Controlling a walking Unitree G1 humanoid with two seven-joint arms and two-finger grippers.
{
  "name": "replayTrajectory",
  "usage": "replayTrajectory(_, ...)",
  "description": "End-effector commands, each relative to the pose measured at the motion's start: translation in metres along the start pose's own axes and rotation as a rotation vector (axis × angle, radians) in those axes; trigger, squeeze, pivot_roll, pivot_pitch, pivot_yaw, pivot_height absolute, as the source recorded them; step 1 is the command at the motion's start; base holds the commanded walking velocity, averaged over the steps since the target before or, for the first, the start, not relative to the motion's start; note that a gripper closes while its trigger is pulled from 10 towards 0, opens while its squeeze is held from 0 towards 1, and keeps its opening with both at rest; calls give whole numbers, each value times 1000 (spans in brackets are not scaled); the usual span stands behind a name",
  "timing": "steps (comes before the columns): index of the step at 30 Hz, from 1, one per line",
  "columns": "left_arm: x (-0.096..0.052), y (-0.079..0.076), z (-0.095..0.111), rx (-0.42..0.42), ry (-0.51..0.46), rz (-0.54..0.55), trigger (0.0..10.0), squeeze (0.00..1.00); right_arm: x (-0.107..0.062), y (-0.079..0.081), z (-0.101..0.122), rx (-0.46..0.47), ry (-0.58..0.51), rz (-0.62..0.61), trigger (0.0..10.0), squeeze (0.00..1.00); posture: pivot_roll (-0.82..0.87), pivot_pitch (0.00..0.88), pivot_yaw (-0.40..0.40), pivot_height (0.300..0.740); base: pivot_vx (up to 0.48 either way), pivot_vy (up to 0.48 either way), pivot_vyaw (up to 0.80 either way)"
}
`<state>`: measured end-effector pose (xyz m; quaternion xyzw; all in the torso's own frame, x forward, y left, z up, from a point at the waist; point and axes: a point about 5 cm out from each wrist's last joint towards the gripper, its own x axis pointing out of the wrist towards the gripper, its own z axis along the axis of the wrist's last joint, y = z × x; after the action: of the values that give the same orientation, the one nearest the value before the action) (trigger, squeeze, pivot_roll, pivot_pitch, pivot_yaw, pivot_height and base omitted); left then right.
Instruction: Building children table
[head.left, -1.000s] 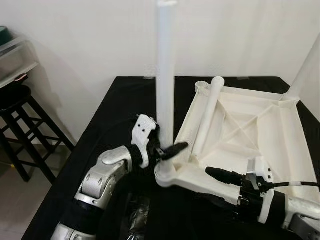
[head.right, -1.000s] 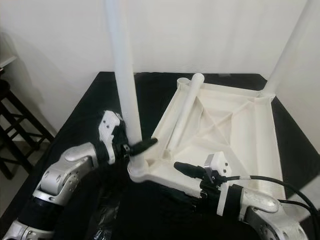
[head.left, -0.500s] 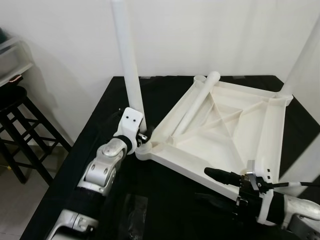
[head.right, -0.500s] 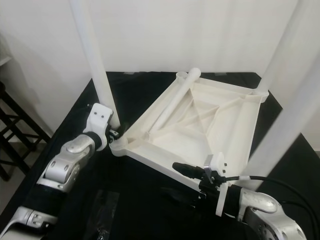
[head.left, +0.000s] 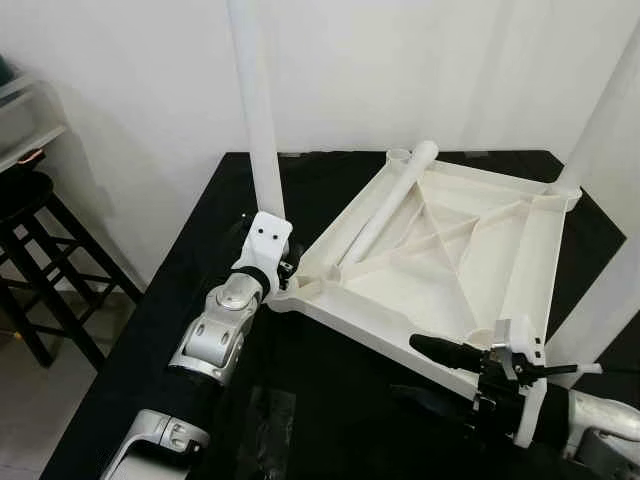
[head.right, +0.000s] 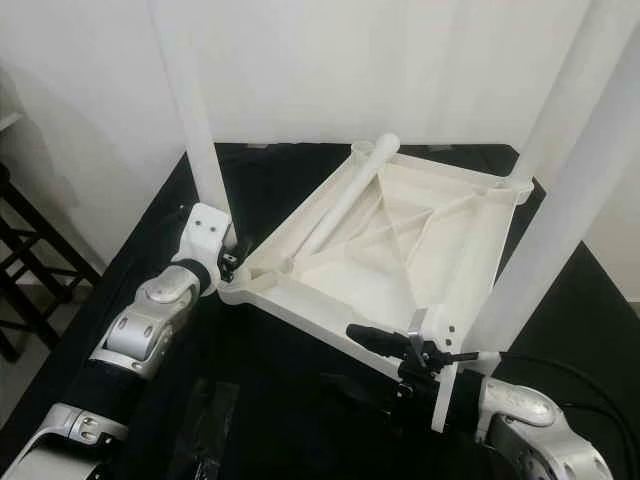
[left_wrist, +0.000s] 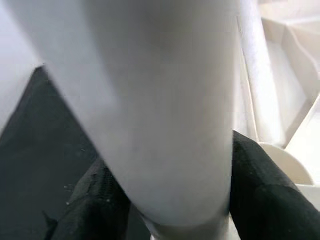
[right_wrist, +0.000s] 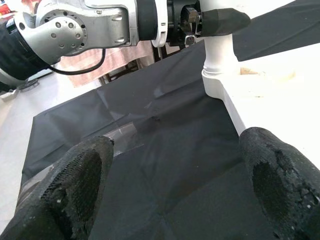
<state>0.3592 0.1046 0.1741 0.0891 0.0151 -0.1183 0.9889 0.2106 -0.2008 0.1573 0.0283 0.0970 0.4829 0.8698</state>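
The white children's tabletop (head.left: 452, 291) lies upside down on a black cloth (head.left: 210, 230). A white leg (head.left: 254, 110) stands upright in its left corner socket. My left gripper (head.left: 284, 272) is shut on that leg's base, and its black fingers (left_wrist: 260, 185) flank the leg (left_wrist: 165, 110) in the left wrist view. Two more legs stand upright, one at the far right corner (head.left: 603, 110) and one at the near right corner (head.right: 560, 200). A loose leg (head.left: 392, 212) lies inside the tabletop. My right gripper (head.left: 436, 374) stays open at the tabletop's near edge, its fingers (right_wrist: 82, 175) wide apart.
A black stool (head.left: 35, 235) stands on the floor to the left, with a clear box (head.left: 25, 110) on a shelf above it. A clear plastic bag (head.left: 265, 425) lies on the cloth near the front. A white wall runs close behind the table.
My left gripper has carried the leg and its corner leftward and away, turning the tabletop. The right gripper has stayed open at the near edge.
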Motion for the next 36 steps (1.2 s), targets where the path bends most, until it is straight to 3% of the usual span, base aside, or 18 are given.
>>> replayTrajectory(1,-1,6,-7,9,13,15,0,0,1,1,-2,11,1,6,10000,0,-66,43,34,740,0,0,0)
replayTrajectory(2,-4,-6,0,-49,-63,-149,0,0,1,1,-1,10,-1,6,10000,0,-66,46,34,740,0,0,0)
replayTrajectory(4,-7,-11,4,-70,-103,-223,0,0,1,1,-1,10,-1,5,10000,0,-67,47,33,740,0,0,0)
replayTrajectory(7,-7,-11,4,-70,-103,-223,0,0,1,1,-1,10,-1,5,10000,0,-67,47,33,740,0,0,0)
replayTrajectory(8,-15,-22,10,-102,-166,-376,0,0,1,1,-1,9,-2,5,10000,0,-66,49,36,740,0,0,0)
replayTrajectory(9,-42,-37,18,-112,-232,-708,0,0,1,1,-1,9,-3,5,10000,0,-66,51,32,740,0,0,0)
replayTrajectory(10,-67,-48,22,-115,-264,-956,0,0,1,1,0,9,-4,4,10000,0,-66,51,32,740,0,0,0)
replayTrajectory(11,-67,-48,22,-115,-264,-956,0,0,1,1,0,9,-4,4,10000,0,-66,51,32,740,0,0,0)
replayTrajectory(12,-105,-61,23,-160,-245,-1299,0,0,1,1,0,10,-5,4,10000,0,-62,53,33,740,0,0,0)
replayTrajectory(21,-123,-66,21,-246,-211,-1471,0,0,2,0,0,9,-9,1,10000,0,-64,49,33,740,0,0,0)
replayTrajectory(28,-118,-69,18,-237,-232,-1475,0,0,2,0,1,9,-7,0,10000,0,-68,52,33,740,0,0,0)
replayTrajectory(29,-116,-68,17,-228,-228,-1445,3882,0,2,0,1,9,-7,-1,10000,0,-68,53,34,740,0,0,0)
replayTrajectory(30,-116,-68,17,-228,-228,-1445,3882,0,2,0,1,9,-7,-1,10000,0,-68,53,34,740,0,0,0)
replayTrajectory(31,-108,-65,16,-226,-213,-1375,9412,0,1,0,1,9,-7,-2,10000,0,-69,53,34,740,0,0,0)
replayTrajectory(33,-108,-65,16,-226,-213,-1375,9412,0,1,0,1,9,-7,-2,10000,0,-69,53,34,740,0,0,0)
replayTrajectory(34,-101,-62,14,-215,-203,-1306,10000,1000,2,0,1,8,-7,-3,10000,0,-68,52,34,740,0,0,0)
replayTrajectory(35,-101,-62,14,-215,-203,-1306,10000,1000,2,0,1,8,-7,-3,10000,0,-68,52,34,740,0,0,0)
replayTrajectory(36,-91,-58,14,-206,-201,-1218,10000,1000,2,0,1,8,-8,-4,10000,0,-69,54,33,740,0,0,0)
